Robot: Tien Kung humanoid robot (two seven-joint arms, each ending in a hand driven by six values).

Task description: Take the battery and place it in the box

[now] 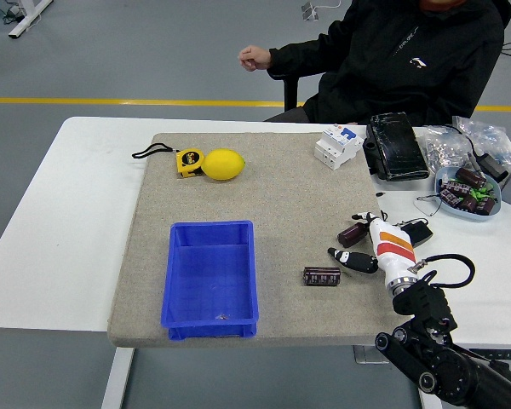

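Grey felt on the tabletop is carrying two batteries; the right hand is half-closed around one of them.

The right arm is black, built of rounded joints with round silver screws. A black cable loops at the wrist. The right hand has a white back with an orange stripe and black fingers. The person wears a black jacket with a small white logo.

Right hand half-closed around battery; blue box apart.
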